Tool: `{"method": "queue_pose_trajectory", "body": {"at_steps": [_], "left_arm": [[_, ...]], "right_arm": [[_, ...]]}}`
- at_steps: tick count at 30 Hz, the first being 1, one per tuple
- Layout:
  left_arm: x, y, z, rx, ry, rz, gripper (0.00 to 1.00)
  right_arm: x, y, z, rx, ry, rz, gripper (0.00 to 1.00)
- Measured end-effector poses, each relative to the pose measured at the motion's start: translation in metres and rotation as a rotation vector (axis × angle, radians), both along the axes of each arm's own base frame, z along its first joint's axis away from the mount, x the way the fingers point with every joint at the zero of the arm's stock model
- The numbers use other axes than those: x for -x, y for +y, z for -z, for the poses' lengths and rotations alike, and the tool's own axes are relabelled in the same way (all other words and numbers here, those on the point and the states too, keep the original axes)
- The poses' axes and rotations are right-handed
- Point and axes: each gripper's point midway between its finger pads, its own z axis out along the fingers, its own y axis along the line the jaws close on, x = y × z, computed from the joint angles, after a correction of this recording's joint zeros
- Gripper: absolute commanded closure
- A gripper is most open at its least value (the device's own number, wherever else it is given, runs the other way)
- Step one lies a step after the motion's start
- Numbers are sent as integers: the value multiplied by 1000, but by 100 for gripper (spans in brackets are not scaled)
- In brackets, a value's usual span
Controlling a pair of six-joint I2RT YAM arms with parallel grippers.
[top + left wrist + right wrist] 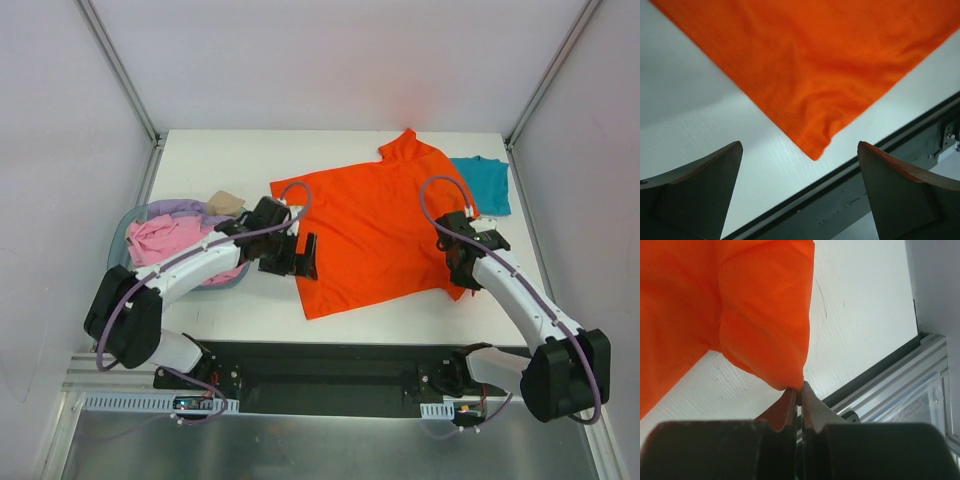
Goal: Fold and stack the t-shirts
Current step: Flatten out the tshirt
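Top external view: white matte table (215, 155) inside a plain white-walled booth, with aluminium posts (118, 70) at the back corners. The orange-red t-shirt (370, 225) lies spread flat at mid-table, collar toward the right.

- teal t-shirt (482, 185): just beside the orange-red t-shirt's far right sleeve, flat.
- translucent blue basket (124, 228): left of the orange-red t-shirt, holding pink (163, 240), lavender (176, 208) and tan (226, 203) cloth.
- left gripper (298, 255): at the shirt's left edge. In the left wrist view its fingers (705, 185) are spread wide and released, with the shirt's near corner lying on the table between them, untouched.
- right gripper (799, 388): at the shirt's near right corner, fingers clenched on a bunched fold of orange cloth.

A black strip and an aluminium rail (900, 385) run along the near table edge.
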Motion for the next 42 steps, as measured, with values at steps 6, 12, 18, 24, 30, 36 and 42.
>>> {"method": "queue_pose_trajectory", "body": {"at_steps": [6, 12, 18, 24, 30, 36, 42], "left_arm": [[66, -8, 11, -20, 33, 10, 3], [98, 1, 29, -60, 78, -104, 27], [92, -13, 42, -49, 114, -203, 44], [89, -26, 62, -50, 171, -228, 54], [97, -33, 73, -66, 218, -207, 100], [99, -44, 76, -68, 241, -191, 100], [94, -20, 64, -113, 187, -255, 100]], "right_arm": [[6, 3, 15, -17, 51, -1, 96], [7, 16, 18, -110, 7, -35, 96], [10, 29, 17, -203, -43, -72, 96], [15, 37, 21, -254, -44, -92, 96], [15, 40, 19, -274, -54, -104, 96], [20, 39, 18, -276, -49, -98, 95], [49, 39, 16, -305, 11, -92, 95]]}}
